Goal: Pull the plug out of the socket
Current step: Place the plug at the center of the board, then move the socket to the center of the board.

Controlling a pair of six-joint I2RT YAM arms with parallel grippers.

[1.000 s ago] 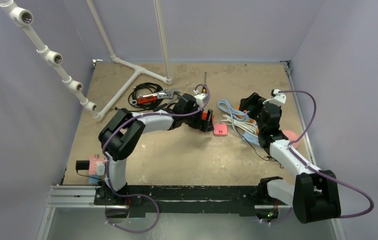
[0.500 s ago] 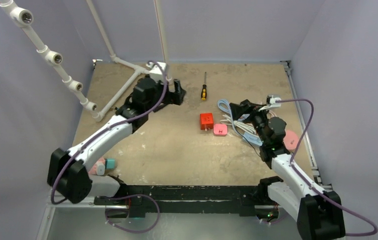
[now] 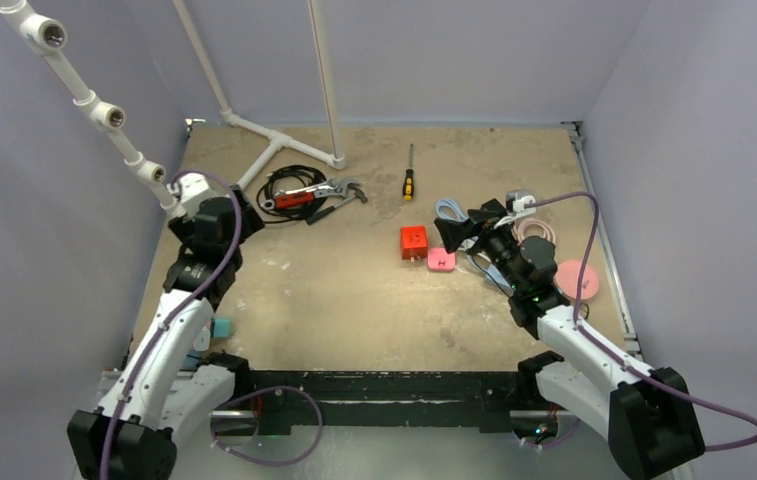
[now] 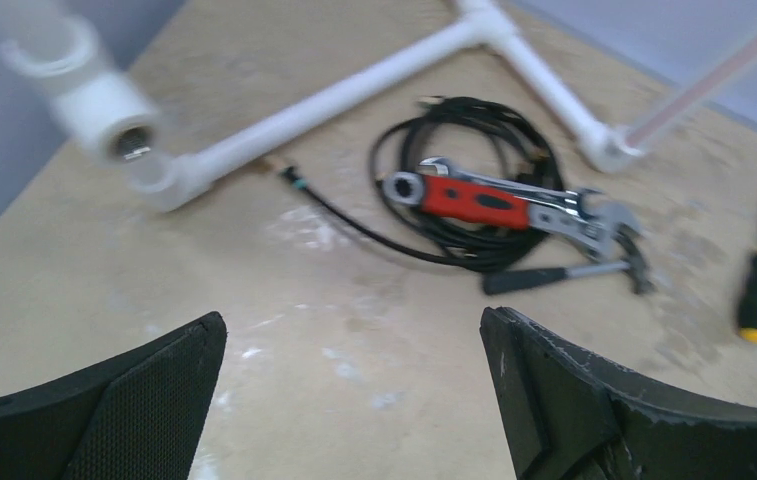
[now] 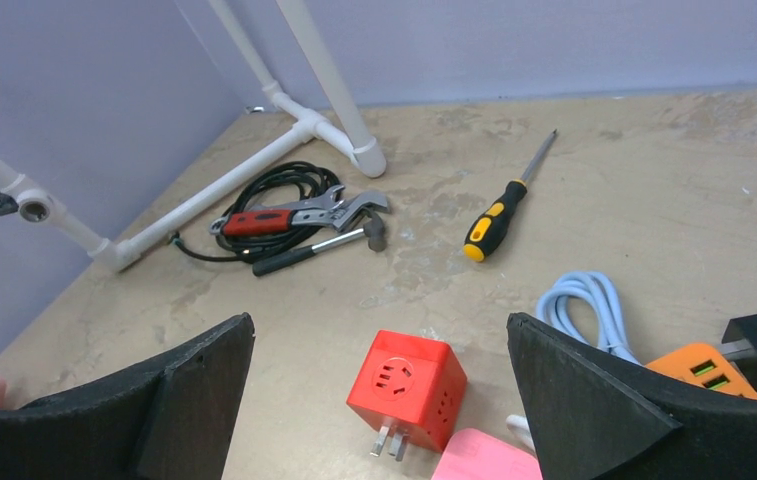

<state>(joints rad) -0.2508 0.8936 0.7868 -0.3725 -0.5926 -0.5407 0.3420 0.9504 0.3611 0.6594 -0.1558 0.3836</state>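
My right pincer [image 5: 379,330] gapes wide and empty over the red cube plug [image 5: 406,392], which lies mid-table, prongs bare, beside the pink block [image 5: 484,458]. I judge it hard, light and slick, so I'd pinch its flat sides. My left pincer [image 4: 349,335], also open and empty, has swung from mid-table to the left side.

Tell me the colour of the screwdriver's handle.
The screwdriver handle is yellow and black, clearest in the right wrist view.
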